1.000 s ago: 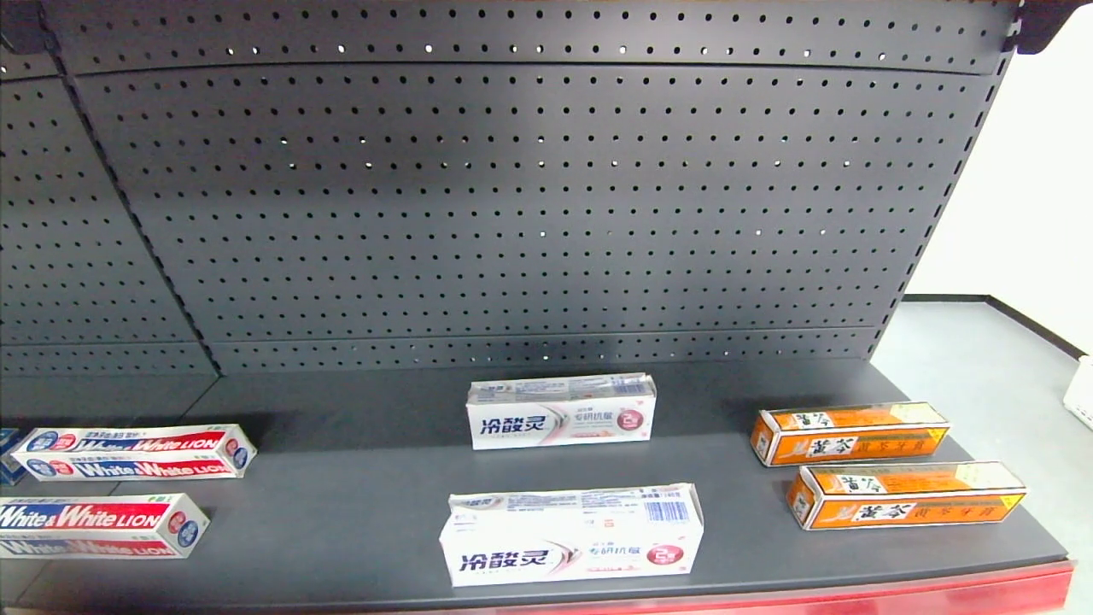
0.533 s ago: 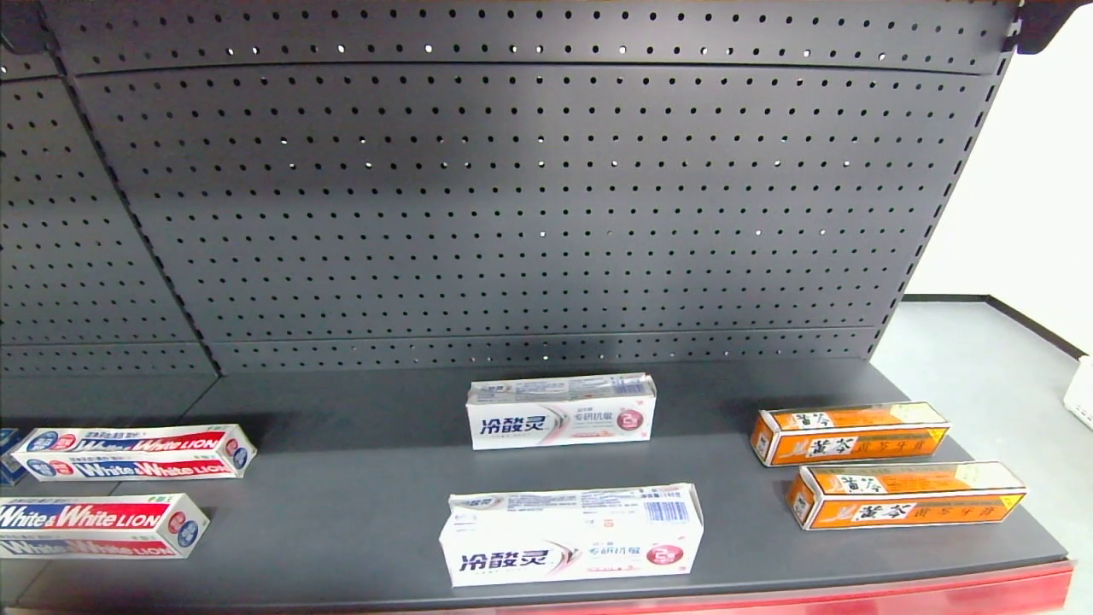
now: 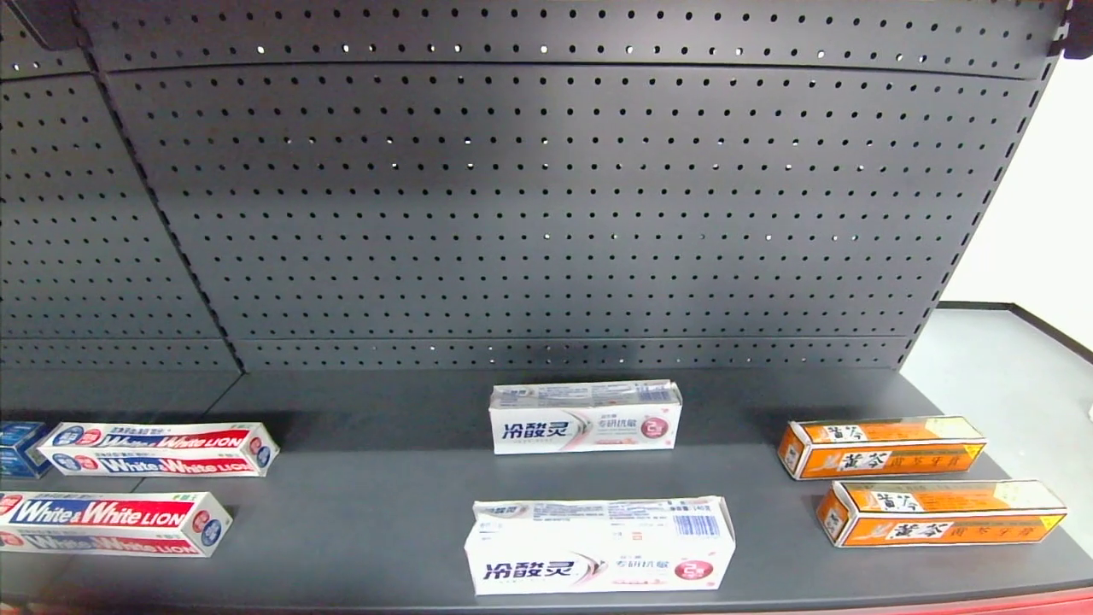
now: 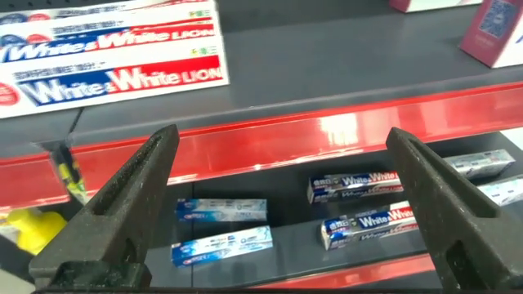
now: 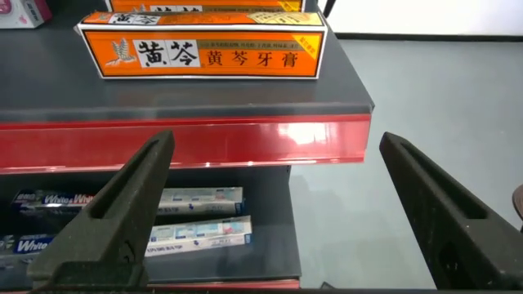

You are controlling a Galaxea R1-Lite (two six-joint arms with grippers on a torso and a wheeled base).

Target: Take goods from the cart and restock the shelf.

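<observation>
The dark shelf (image 3: 376, 478) carries toothpaste boxes in pairs: two red-and-white ones (image 3: 158, 449) at the left, two white ones (image 3: 586, 418) in the middle and two orange ones (image 3: 881, 447) at the right. My left gripper (image 4: 283, 139) is open and holds nothing. It hangs in front of the shelf's red front edge (image 4: 286, 135), below a red-and-white box (image 4: 110, 53). My right gripper (image 5: 278, 143) is also open with nothing in it, in front of the red edge (image 5: 204, 135) beneath an orange box (image 5: 200, 51).
A perforated back panel (image 3: 546, 213) rises behind the shelf. A lower shelf holds more toothpaste boxes (image 4: 355, 186) (image 5: 200, 200). A blue box (image 3: 17, 444) lies at the far left. Grey floor (image 5: 433, 98) lies past the shelf's right end.
The whole head picture has shifted a little right and down, so the camera has moved. The boxes keep their places on the shelf.
</observation>
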